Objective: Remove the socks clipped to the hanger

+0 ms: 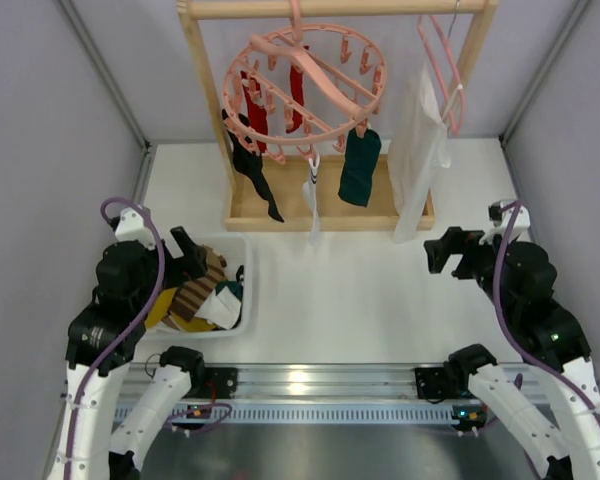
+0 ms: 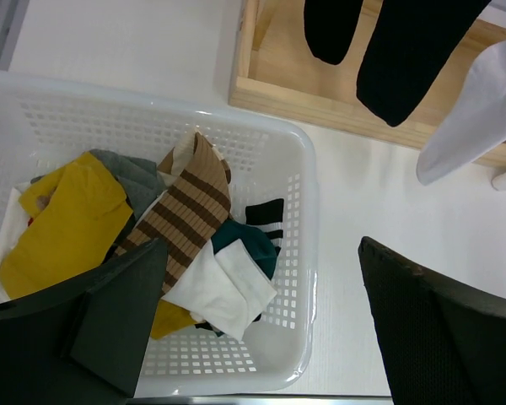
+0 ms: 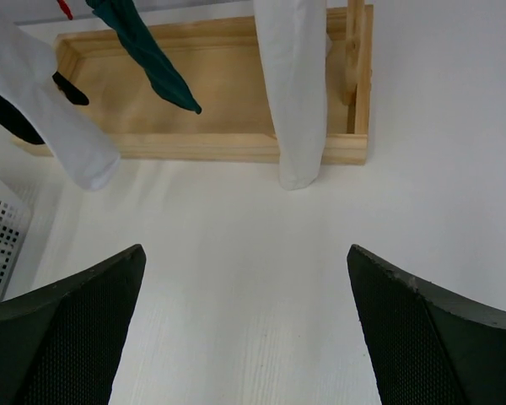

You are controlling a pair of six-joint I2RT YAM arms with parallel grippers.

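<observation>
Both arms sit back at my end of the counter (image 1: 350, 290), nothing in either claw. The left claw (image 2: 261, 249) is spread wide and hovers over the right part of the white basket (image 2: 308, 169), which has a yellow, a brown-striped, a white and a teal sock piled in it. The right claw (image 3: 245, 249) is spread wide too, over bare counter, facing the wooden rack (image 1: 330, 215).

The hanger (image 1: 305, 85) hangs by its hook from the rack's top bar. Its ring lies roughly flat but tilted, with clips dangling round the rim.

All socks are still clipped and hang with the long axis running down from the rim:
- two red socks (image 1: 257, 115), under the left and middle of the ring, seen through the crossbars
- black sock (image 1: 252, 170), on the left rim; long, slanting down and right, toe over the rack base
- white-grey sock (image 1: 311, 205), on the near rim; thin, hangs straight, toe end at the base's front edge
- dark green sock (image 1: 360, 165), on the near-right rim; short, hangs straight

A white garment (image 1: 417, 150) hangs on a plain pink hanger (image 1: 442, 70) to the right of the ring, apart from the socks. Both claws are well apart from the hanger.
</observation>
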